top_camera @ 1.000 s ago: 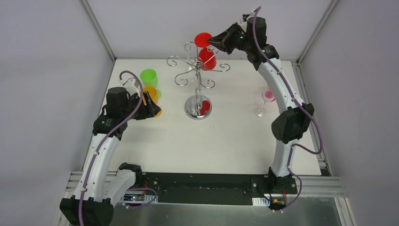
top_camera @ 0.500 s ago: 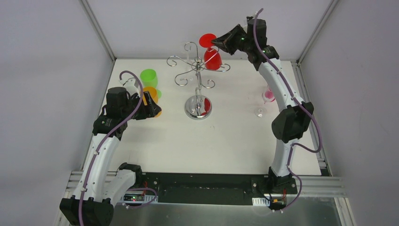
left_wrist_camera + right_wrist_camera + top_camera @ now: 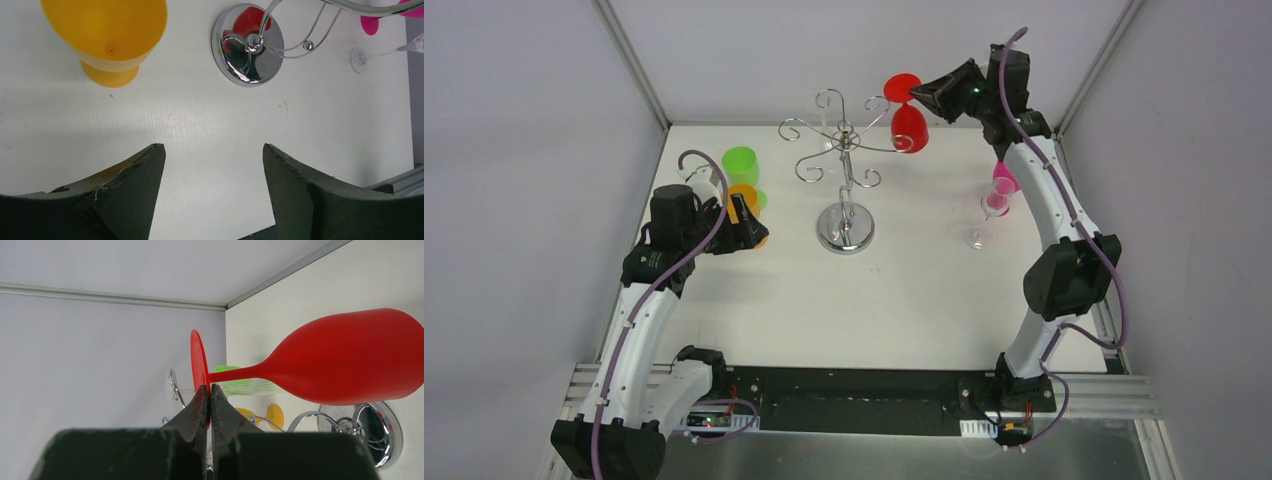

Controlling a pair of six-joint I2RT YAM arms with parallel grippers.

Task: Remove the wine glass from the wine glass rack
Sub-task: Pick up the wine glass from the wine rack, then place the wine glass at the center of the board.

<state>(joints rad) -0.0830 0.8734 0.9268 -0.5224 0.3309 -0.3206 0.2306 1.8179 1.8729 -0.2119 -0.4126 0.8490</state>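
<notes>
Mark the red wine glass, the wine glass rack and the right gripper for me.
red wine glass (image 3: 910, 128), top external view, on its bowl.
wine glass rack (image 3: 834, 236), top external view, on its round mirrored base.
right gripper (image 3: 209, 389), right wrist view, between fingertips pinching the glass's foot.

Wine glass (image 3: 909, 126) right of rack (image 3: 845, 229)

This was a robotics lab test cell (a boxed-in one). A left arm (image 3: 639, 330) and a right arm (image 3: 1054, 220) were bolted to a metal rail (image 3: 1104, 392) at the edge of a white counter (image 3: 904, 300). Purple cables (image 3: 692, 153) looped along them. Blank grey walls (image 3: 514, 200) between aluminium posts (image 3: 631, 60) closed it in.
</notes>
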